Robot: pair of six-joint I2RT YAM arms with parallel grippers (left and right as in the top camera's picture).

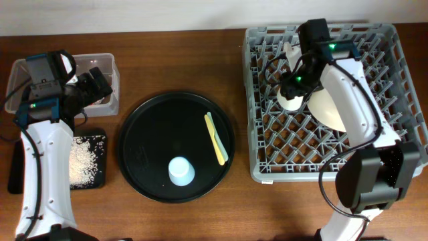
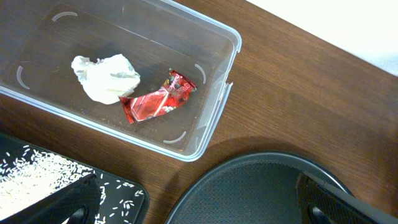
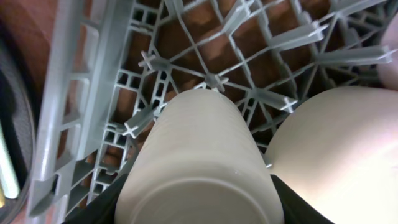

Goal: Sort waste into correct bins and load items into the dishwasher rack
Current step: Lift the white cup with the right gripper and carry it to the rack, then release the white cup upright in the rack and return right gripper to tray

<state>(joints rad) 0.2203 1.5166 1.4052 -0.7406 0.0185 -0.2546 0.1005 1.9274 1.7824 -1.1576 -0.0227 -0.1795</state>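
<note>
Holding the loaded pieces at the right, the dishwasher rack (image 1: 374, 60) carries the large cream bowl (image 1: 329, 107) leaning among its pegs. A pale shape at its far side, half hidden by the arm, is probably the small pink bowl (image 1: 292, 51). Round black tray (image 1: 154, 140), centre: not itself for loading, three items left on it. Clear box (image 2: 217, 93), far left: general waste bin, filled as intended. Shallow black tray (image 1: 99, 175), near left: second bin, filled as intended. White cup (image 3: 199, 155): clamped by the right gripper (image 1: 295, 84), fingers closed on either side, low among the rack pegs just beside the cream bowl; placement under way, not released. Light blue cup (image 1: 181, 171): mouth down on the near part of the round tray, not loaded. Slim yellow utensil (image 1: 216, 137) and the pale one beside it: lying on the right part of the round tray, not loaded. Crumpled tissue (image 2: 106, 76): inside the clear box, sorted. Red wrapper (image 2: 157, 101): inside the clear box, touching the tissue, sorted. Rice (image 1: 83, 157): heaped in the shallow black tray, sorted. Left gripper (image 1: 99, 86): fingers spread wide, empty, above the clear box. Judged balance: waste finished; three items outstanding after the cup.
</note>
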